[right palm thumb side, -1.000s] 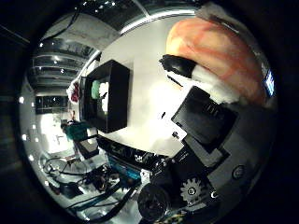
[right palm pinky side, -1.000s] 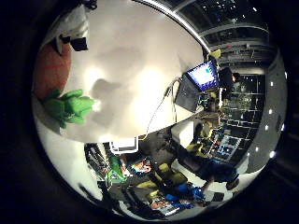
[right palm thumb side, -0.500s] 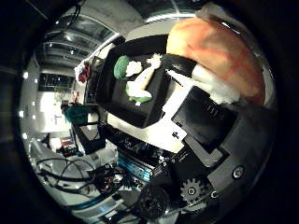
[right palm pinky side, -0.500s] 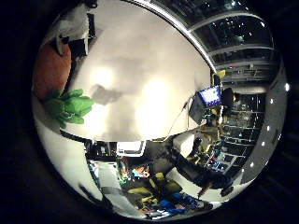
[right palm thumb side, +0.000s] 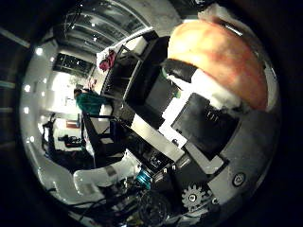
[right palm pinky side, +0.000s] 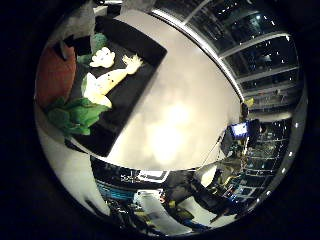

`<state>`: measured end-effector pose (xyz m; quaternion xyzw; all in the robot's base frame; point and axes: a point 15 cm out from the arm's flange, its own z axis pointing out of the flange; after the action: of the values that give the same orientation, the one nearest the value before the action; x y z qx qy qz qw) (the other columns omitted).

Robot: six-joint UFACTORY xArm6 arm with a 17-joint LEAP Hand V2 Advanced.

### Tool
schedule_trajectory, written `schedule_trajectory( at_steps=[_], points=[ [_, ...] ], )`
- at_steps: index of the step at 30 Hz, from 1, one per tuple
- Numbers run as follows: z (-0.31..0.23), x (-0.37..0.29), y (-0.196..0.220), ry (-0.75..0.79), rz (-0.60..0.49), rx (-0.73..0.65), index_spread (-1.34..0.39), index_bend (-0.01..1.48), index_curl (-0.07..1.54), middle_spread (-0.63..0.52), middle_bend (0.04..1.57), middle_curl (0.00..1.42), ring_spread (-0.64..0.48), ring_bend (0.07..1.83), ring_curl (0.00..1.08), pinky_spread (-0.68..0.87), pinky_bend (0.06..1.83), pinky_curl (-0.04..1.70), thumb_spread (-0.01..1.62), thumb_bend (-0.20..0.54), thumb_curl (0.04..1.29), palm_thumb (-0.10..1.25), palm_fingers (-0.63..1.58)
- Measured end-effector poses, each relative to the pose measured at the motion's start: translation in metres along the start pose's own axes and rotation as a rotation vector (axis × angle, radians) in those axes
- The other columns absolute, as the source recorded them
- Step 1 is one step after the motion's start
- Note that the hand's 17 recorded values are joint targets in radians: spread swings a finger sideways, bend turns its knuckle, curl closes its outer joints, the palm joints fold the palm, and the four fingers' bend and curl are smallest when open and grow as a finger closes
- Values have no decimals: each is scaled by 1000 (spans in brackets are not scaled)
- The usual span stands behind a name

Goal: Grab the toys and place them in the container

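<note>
From the little finger side we look down on a black tray (right palm pinky side: 131, 85) sitting on a white table (right palm pinky side: 185, 120), and inside it lie 2 toys already, a green and white one and a long pale one, stretched out across the tray floor with its tasselled end toward the far rim. Right at the palm we have the round orange toy (right palm pinky side: 54, 75), big in the view and so very close to us, and its green leafy top (right palm pinky side: 75, 115) hangs over the near edge of the tray, overlapping the long pale toy's lower end. Beyond the table we see the room's ceiling lights and a lit screen (right palm pinky side: 240, 130) well off in the background. Over to the thumb side now: the round orange toy fills the upper corner of the view, and the hand (right palm thumb side: 203, 118) has a black-tipped white finger (right palm thumb side: 189, 78) curled against the orange body, so we call it a firm hold on the toy. Below the finger we see the hand's black blocks and a small gear. Past them lies the dark tray again, directly under the palm, with black shelving (right palm thumb side: 120, 75) in the room behind it.
</note>
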<state>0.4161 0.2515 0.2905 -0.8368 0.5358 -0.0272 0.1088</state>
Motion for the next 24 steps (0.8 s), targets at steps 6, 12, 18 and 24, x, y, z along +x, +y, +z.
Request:
schedule_trajectory(
  at_steps=[6, 12, 18, 24],
  points=[
    [8, -13, 14, -4, -108, -57, -465, 636, 457, -18, 561, 324, 119, 626, 243, 212, 990, 526, 968, -23, 587, 866, -150],
    [10, -10, 18, -3, -117, -74, -493, 406, 357, 53, 304, 271, 229, 440, 192, 487, 825, 396, 1001, -22, 553, 862, -28],
    [6, 3, 21, 2, -99, -74, -497, 343, 344, 60, 230, 274, 244, 374, 186, 522, 760, 346, 1006, -22, 539, 863, 26],
    [-13, 24, 42, 0, -37, -123, -494, 320, 348, 61, 187, 282, 237, 312, 187, 520, 676, 303, 1005, -22, 527, 860, 72]
  ],
)
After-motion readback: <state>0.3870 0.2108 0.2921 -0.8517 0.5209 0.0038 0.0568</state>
